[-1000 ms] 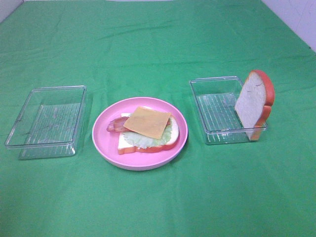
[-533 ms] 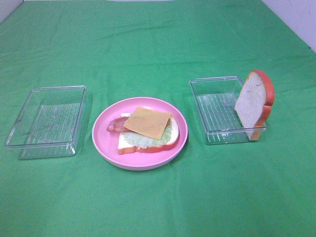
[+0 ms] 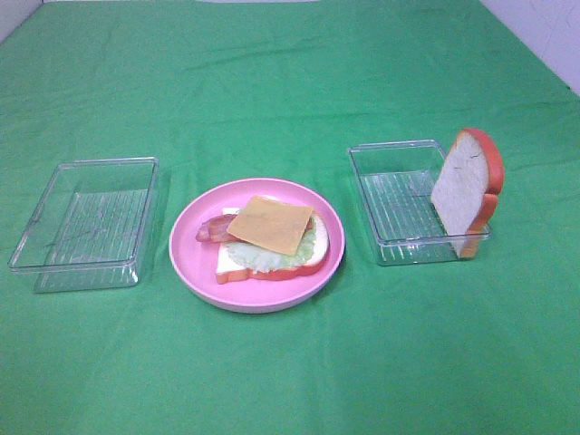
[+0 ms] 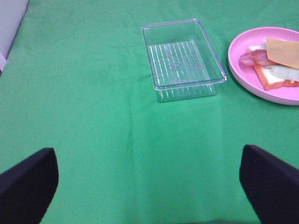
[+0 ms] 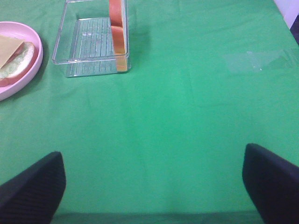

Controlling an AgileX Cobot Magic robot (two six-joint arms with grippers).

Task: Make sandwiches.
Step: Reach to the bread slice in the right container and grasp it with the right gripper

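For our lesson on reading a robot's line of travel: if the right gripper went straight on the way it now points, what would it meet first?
Probably only green tablecloth: the open right gripper points past the clear tray holding the upright bread slice, which sits off to one side. Depth is unclear.

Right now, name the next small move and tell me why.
Probably send the right gripper, open and empty, toward the bread slice standing upright in the right tray. The stack on the pink plate ends at the cheese, with no top bread, and that slice sits on the right arm's side.
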